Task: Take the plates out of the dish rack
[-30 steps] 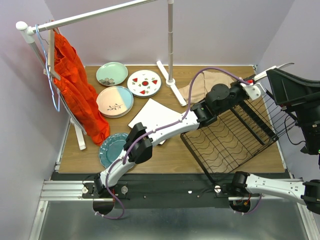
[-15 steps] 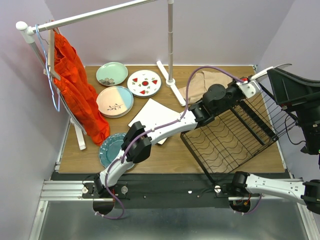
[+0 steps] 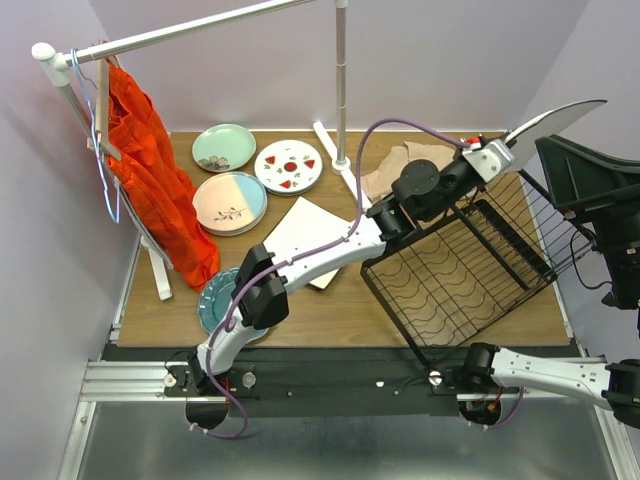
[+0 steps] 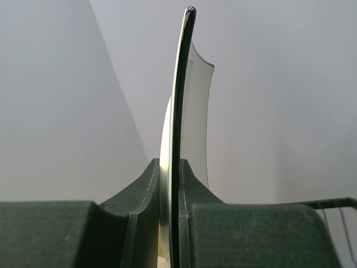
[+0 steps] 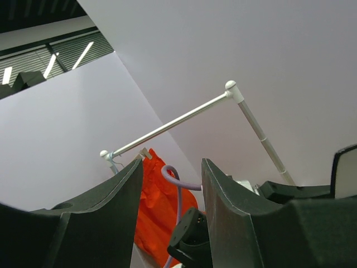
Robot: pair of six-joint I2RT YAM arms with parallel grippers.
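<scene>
**Premises: robot test cell dressed with household props**

The site is a small booth. Plain pale walls point(image 3: 450, 60) close in a wooden tabletop point(image 3: 340, 310) on three sides. Across the bottom of the overhead frame, an aluminium rail point(image 3: 120, 380) carries two bolted robot arms, the left arm point(image 3: 320, 262) and the right arm point(image 3: 550, 372), with an exposed purple cable point(image 3: 400, 135). Domestic items are staged: plates point(image 3: 229, 202) at upper left, a dish rack point(image 3: 450, 290) at right, and a clothes rail point(image 3: 190, 35) with an orange garment point(image 3: 150, 170) at far left. Ceiling strip lights point(image 5: 50, 58) show at the upper left of the right wrist view.

L arm point(image 3: 320, 262): white links, blk joints, purple cable point(image 3: 390, 135). R arm point(image 3: 545, 372) same. L tool point(image 4: 169, 167) dark.
</scene>
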